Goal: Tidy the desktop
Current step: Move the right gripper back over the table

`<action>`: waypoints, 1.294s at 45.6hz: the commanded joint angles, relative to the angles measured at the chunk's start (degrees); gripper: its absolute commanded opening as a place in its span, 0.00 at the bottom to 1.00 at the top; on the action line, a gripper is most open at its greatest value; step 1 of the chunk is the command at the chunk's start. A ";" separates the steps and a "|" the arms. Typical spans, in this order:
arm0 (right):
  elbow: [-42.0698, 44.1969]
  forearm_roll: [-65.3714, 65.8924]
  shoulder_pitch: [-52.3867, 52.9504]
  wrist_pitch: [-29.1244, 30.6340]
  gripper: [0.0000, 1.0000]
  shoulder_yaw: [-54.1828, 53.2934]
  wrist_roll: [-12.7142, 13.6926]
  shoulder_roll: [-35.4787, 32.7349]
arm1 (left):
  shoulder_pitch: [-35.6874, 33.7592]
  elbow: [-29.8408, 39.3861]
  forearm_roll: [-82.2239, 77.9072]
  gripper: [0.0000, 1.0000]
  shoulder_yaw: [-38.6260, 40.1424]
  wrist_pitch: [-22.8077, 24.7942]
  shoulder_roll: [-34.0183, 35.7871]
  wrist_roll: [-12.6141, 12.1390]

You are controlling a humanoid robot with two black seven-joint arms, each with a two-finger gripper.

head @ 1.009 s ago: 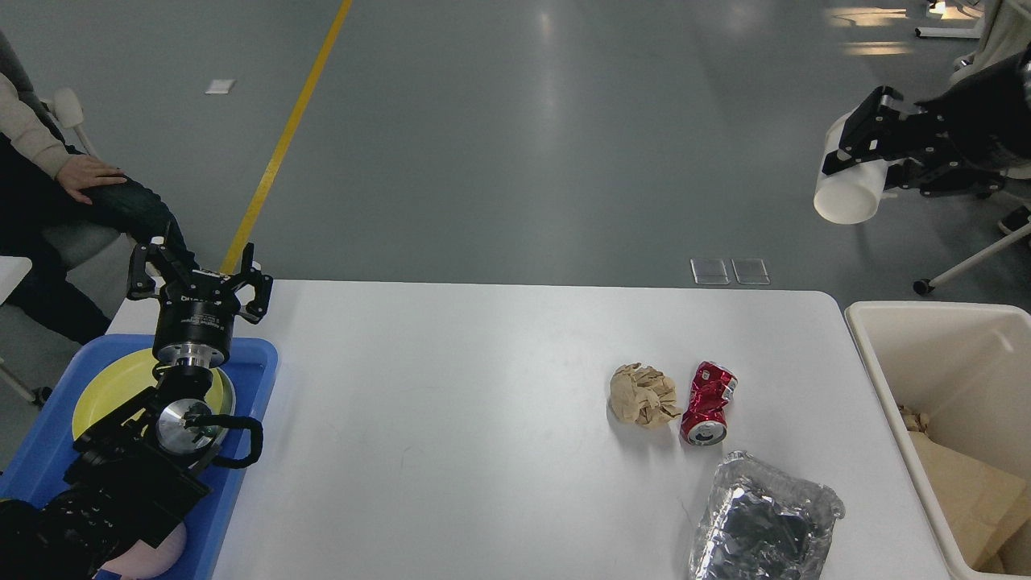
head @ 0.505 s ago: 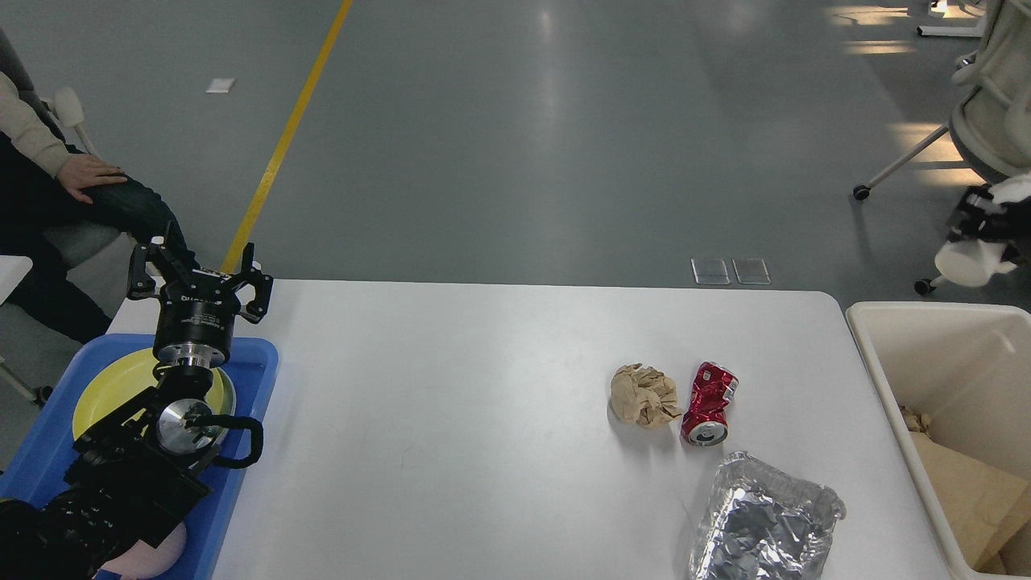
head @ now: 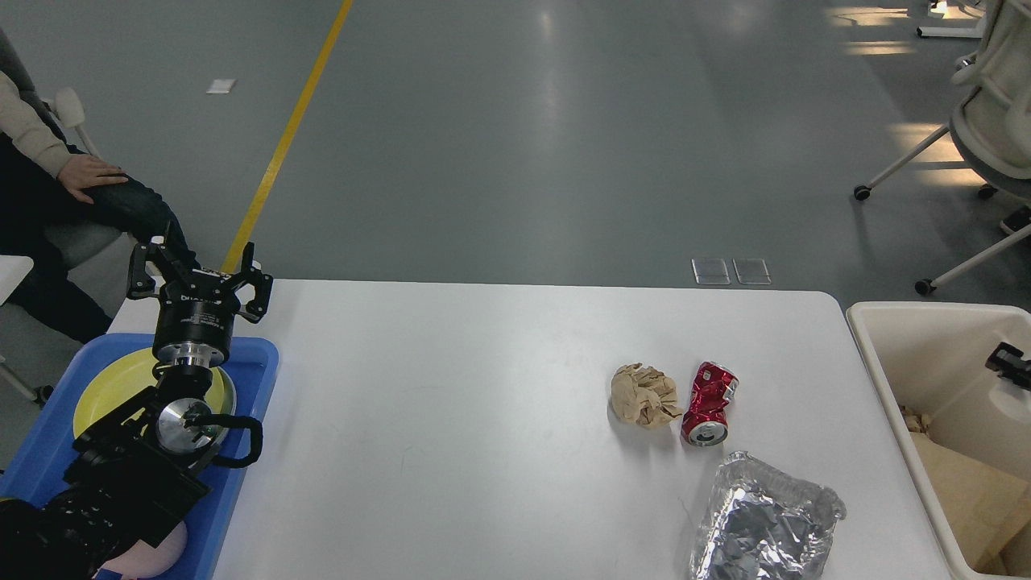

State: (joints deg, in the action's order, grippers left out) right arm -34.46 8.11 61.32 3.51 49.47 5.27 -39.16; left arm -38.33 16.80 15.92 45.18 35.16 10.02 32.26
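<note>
The right end effector (head: 1007, 358) has dropped from above the floor beside the bin (head: 902, 338) to down inside it, at the far right edge of the view, and the white cup (head: 987, 419) it carried has gone down with it. Only a small dark piece of that end effector shows now, touching the top of the cup; I cannot tell whether its fingers are clamped on the cup or letting go. The cup is still above the brown paper at the bottom of the bin, though the edge of the view cuts it off.

The left end effector (head: 197, 270) has not shifted. It hovers over the far end of the blue tray (head: 258, 379) at the left edge of the surface (head: 451, 419), its fingers spread apart and holding nothing. A yellow plate (head: 113, 387) lies in the tray beneath the arm.

The surface is the big white top filling the middle of the view, with the tray on its left end and the bin standing just off its right end. On its right half lie a crumpled paper ball (head: 643, 395) and a crushed red can (head: 708, 403), just beside each other, and a crumpled foil tray (head: 761, 524) nearer the front edge.
</note>
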 commanded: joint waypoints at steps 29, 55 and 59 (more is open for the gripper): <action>-16.77 0.68 23.56 1.06 1.00 13.80 0.09 5.15 | 0.01 -0.02 -0.01 0.96 0.00 0.00 0.00 0.00; -40.42 0.33 61.27 37.42 1.00 26.38 0.10 19.12 | 0.01 -0.02 -0.01 0.96 0.00 0.00 0.00 0.00; -41.13 0.33 63.22 41.66 1.00 26.11 0.09 20.62 | 0.01 -0.02 -0.01 0.96 0.00 0.00 0.00 0.00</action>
State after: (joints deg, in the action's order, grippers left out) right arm -74.87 8.50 121.62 38.42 75.86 5.44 -20.63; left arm -38.30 16.80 15.90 45.18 35.16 10.02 32.26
